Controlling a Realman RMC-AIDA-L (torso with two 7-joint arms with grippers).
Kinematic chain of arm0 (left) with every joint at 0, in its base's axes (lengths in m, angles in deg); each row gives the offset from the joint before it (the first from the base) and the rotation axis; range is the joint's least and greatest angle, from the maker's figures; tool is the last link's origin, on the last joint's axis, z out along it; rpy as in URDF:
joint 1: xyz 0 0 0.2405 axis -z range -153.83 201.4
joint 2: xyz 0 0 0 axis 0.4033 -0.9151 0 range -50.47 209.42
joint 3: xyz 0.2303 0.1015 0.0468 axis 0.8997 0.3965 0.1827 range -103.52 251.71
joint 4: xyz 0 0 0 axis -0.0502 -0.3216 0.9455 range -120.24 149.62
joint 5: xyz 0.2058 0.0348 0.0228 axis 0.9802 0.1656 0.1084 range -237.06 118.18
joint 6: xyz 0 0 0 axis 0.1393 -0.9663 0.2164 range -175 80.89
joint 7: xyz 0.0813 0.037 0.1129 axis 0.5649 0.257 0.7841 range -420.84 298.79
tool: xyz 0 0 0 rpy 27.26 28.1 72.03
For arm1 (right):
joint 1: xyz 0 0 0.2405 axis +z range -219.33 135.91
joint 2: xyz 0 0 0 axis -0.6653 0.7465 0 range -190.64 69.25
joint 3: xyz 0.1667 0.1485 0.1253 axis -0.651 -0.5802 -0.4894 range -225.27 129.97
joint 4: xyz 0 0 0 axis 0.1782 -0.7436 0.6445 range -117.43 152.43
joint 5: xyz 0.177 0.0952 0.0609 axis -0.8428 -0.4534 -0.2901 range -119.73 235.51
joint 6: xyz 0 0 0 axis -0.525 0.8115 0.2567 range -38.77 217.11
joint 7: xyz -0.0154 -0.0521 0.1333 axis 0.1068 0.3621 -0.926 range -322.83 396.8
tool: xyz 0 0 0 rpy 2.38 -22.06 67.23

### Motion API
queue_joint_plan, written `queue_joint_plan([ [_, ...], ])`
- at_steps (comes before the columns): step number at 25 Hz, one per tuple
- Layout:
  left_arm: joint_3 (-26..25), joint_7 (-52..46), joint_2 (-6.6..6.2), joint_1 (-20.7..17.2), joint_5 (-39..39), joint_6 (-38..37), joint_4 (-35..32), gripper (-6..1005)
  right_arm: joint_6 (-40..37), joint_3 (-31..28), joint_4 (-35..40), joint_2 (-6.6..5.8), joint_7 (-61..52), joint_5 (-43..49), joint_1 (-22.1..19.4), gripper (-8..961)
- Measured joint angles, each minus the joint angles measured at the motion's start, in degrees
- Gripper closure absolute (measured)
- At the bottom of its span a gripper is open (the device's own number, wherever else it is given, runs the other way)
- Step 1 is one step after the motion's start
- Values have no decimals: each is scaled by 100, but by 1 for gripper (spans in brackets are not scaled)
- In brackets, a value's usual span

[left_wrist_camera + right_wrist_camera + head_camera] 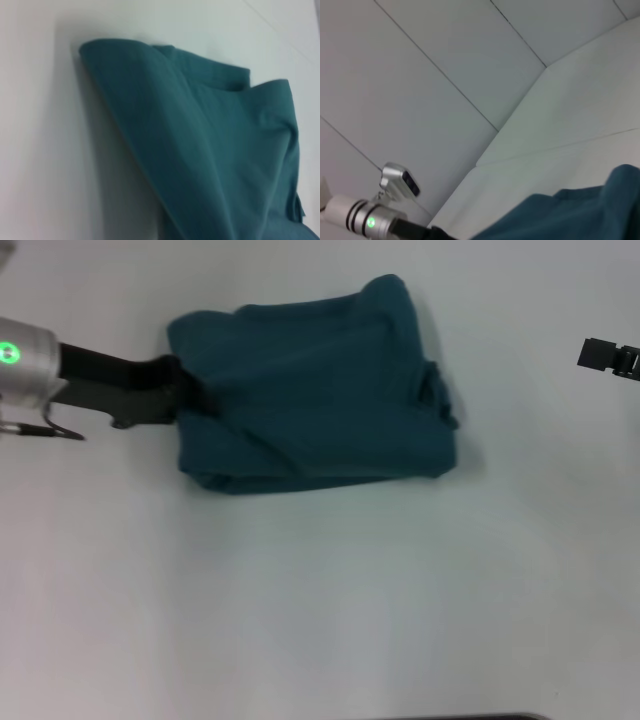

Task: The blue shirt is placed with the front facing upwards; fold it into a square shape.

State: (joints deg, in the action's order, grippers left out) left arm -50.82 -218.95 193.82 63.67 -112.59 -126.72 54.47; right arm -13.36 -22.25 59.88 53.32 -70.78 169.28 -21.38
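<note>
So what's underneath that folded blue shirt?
The blue shirt lies on the white table, left gripper at its left edge. Only plain teal shows; inner folds and anything under it are covered.

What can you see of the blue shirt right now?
The blue shirt is a dark teal, soft-looking cloth, already folded into a rough, layered rectangle lying on the white table. Only plain fabric shows; no lettering is visible. Its right edge is bunched and wrinkled. The left pincer is at its left edge, where a fold is lifted off the table. The right pincer is well clear of it.
</note>
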Motion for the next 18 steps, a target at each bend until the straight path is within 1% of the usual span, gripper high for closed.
queue_joint_plan([
  [2,2,89,-237,44,4,-11,-59,858,8,17,-2,2,2,2,4,337],
  [3,8,101,-286,49,5,-14,-66,862,9,23,-13,7,4,3,4,337],
  [4,18,113,-361,58,18,-11,-73,862,10,24,-37,9,10,3,5,337],
  [5,31,112,-398,62,40,-13,-79,862,10,24,-62,11,14,4,6,337],
  [7,34,86,-432,81,155,-9,-81,863,12,26,-134,8,22,6,10,337],
  [13,5,70,-366,69,437,58,-58,863,13,35,-158,1,27,6,18,337],
  [16,4,118,-259,-93,489,182,376,864,6,43,-160,1,28,6,24,336],
  [17,1,112,-246,-124,527,188,482,864,0,44,-160,3,28,6,29,336],
  [18,-24,88,-242,-166,595,201,631,835,-5,44,-160,5,28,6,36,336],
])
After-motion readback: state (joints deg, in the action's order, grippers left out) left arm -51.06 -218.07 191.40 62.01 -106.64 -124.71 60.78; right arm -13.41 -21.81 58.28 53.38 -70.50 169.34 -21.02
